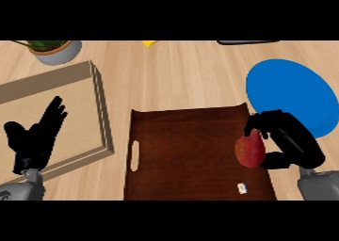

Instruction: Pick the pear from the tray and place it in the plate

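Pear in our right hand at the tray's right edge

Our right hand (287,141) curls round the pear (249,151), its long axis upright; the plate (294,92) lies just beyond. Our left hand (35,136) rests open over the light wooden tray (193,188).

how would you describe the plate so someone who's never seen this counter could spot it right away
Start at the dark brown tray in the middle of the wooden counter and look past its right edge. There, just beyond the right hand curled round the reddish pear, lies the plate. It is the only bright blue, round, flat thing; the light wooden tray and grey plant pot sit far left.
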Robot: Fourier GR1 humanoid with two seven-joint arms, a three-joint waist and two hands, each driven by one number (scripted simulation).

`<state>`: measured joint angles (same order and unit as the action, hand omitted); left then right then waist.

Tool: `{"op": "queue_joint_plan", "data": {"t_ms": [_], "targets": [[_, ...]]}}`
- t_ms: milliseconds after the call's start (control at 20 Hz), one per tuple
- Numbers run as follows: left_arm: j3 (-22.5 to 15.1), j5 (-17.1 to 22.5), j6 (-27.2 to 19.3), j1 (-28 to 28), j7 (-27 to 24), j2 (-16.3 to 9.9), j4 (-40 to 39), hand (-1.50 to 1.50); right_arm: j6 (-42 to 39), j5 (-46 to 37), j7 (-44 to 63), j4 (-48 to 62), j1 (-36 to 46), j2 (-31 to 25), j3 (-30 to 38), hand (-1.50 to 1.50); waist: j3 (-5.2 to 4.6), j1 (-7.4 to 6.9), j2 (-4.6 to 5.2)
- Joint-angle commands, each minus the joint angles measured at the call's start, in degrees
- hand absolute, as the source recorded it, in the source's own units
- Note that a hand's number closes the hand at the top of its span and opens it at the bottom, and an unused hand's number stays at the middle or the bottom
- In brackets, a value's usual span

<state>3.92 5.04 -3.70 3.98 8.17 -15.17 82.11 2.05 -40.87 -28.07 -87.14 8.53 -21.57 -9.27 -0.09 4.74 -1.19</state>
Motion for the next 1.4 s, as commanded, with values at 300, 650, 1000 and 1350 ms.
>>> {"op": "queue_joint_plan", "data": {"t_ms": [300, 650, 1000, 1350], "targets": [[-2.7, -2.3, -0.3, 3.1, 0.2, 2.4, -0.2, 0.00, -5.7, 15.2, 11.2, -13.3, -7.6, -4.4, 19.1, 1.50, 0.07, -4.00, 1.10], [-1.0, -1.4, 1.4, 8.2, 1.8, 2.0, -3.4, 0.00, -7.4, 16.5, 8.4, 8.7, 6.5, -9.4, 25.9, 1.50, 0.10, -5.18, 1.46], [-0.6, -1.6, 2.5, 8.6, 2.6, 1.8, -2.7, 0.00, -0.6, 9.5, -3.5, 35.0, 17.6, -12.1, 25.4, 1.50, 0.16, -5.95, 1.65], [-0.5, -2.5, 2.2, 8.3, 1.7, 1.6, -1.7, 0.00, -11.4, 8.7, -4.6, 51.7, 22.8, -15.8, 24.0, 1.50, 0.20, -6.78, 1.95]]}}
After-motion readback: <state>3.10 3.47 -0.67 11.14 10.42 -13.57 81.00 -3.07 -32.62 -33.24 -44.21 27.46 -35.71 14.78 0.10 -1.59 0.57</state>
